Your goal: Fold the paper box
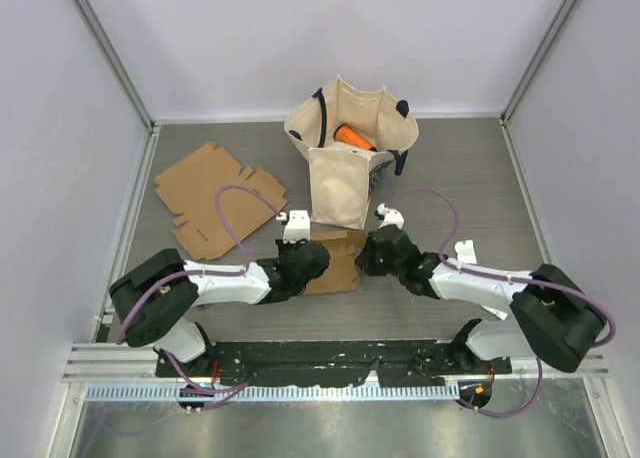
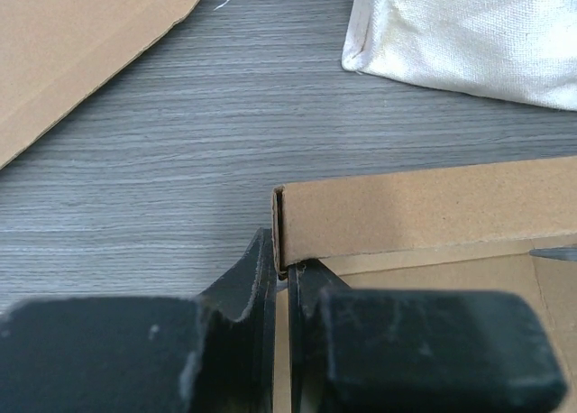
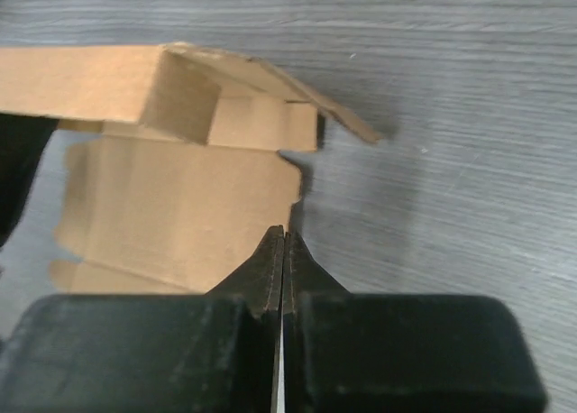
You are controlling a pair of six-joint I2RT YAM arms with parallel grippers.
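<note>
Box (image 1: 335, 261) lies on the desk (image 1: 470, 178) just in front of the bag (image 1: 338, 183), raised wall running left to right. Left fingers (image 2: 245, 285) clamp that wall's left end; right fingers (image 3: 260, 276), pressed shut and seemingly empty, sit at its right flap edge, equally near

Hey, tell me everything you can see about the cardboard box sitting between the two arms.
The cardboard box is plain brown and only partly folded: one side wall stands up, hollow at its end, a loose flap angles off it, and the other panels lie flat on the grey table. It sits just before the canvas bag. The left gripper has its fingers shut on an edge by a wall corner; the right gripper has shut fingers meeting a flat panel's edge.
</note>
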